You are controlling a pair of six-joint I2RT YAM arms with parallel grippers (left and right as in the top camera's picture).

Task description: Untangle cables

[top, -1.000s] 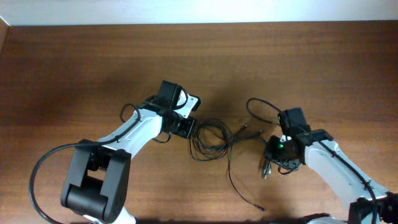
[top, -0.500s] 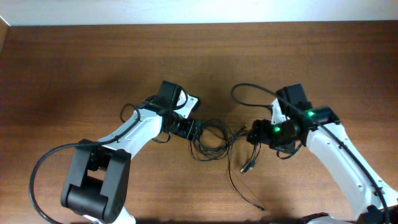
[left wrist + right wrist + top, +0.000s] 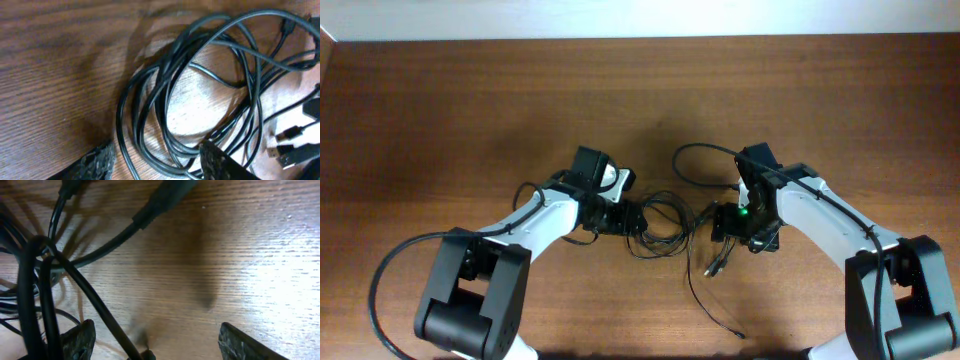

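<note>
The untangling looks barely begun: the cables [image 3: 660, 225] lie on the wooden table [image 3: 470, 100] as one loose coil, with many loops stacked and crossing each other, and no cord has been drawn fully free of it. One strand [image 3: 705, 300] trails away from the coil toward the near edge, and a few small plugs [image 3: 718, 266] lie just to the right of the coil, so some ends are exposed. The main knot remains to be separated, and that is most of the work. The left gripper [image 3: 628, 218] sits at the coil's left edge. In its wrist view its fingers [image 3: 95, 161] stand apart, neither wide nor closed, and straddle the near side of the coil so that several strands run between them. They do not pinch any strand, so it holds nothing. The right gripper [image 3: 718, 222] is at the coil's right edge with its fingers [image 3: 80, 339] spread wide over mostly bare wood. Several cords pass just beside the left finger, one of them running between the fingers, and whether any touches I cannot tell. Nothing is held there either.
</note>
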